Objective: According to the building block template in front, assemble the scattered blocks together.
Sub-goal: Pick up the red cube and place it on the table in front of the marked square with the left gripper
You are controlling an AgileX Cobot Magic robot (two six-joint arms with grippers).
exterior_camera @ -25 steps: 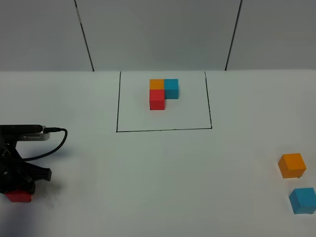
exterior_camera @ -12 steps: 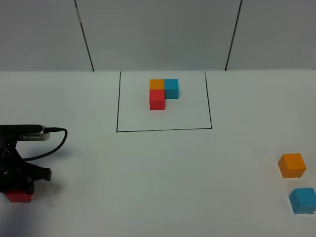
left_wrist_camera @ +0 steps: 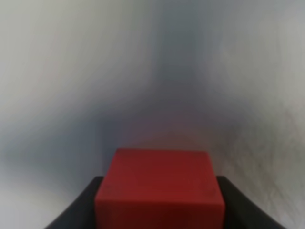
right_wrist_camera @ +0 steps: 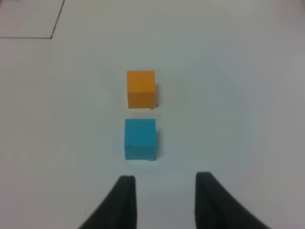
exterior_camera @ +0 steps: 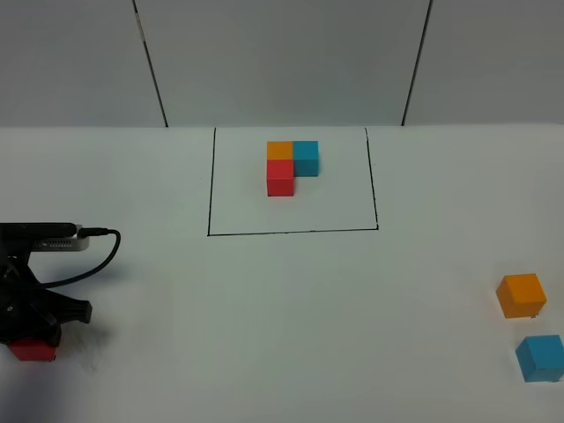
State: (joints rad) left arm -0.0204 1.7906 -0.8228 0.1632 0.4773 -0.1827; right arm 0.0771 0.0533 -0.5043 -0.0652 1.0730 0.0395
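Observation:
The building block template [exterior_camera: 293, 167], an orange, blue and red L, sits inside the black drawn rectangle at the table's far middle. At the near left, my left gripper [exterior_camera: 33, 342] is down on the table, shut on the red cube [exterior_camera: 33, 352]. In the left wrist view the red cube [left_wrist_camera: 159, 188] fills the space between the two dark fingers [left_wrist_camera: 78, 212]. The orange cube [exterior_camera: 521, 295] and blue cube [exterior_camera: 539, 358] lie at the near right. My right gripper [right_wrist_camera: 165, 183] stands open just short of the blue cube [right_wrist_camera: 140, 139], with the orange cube [right_wrist_camera: 141, 88] beyond it.
The left arm's black body and cable [exterior_camera: 79, 256] lie over the table's left side. A corner of the drawn rectangle [right_wrist_camera: 51, 37] shows in the right wrist view. Grey wall panels stand behind the table.

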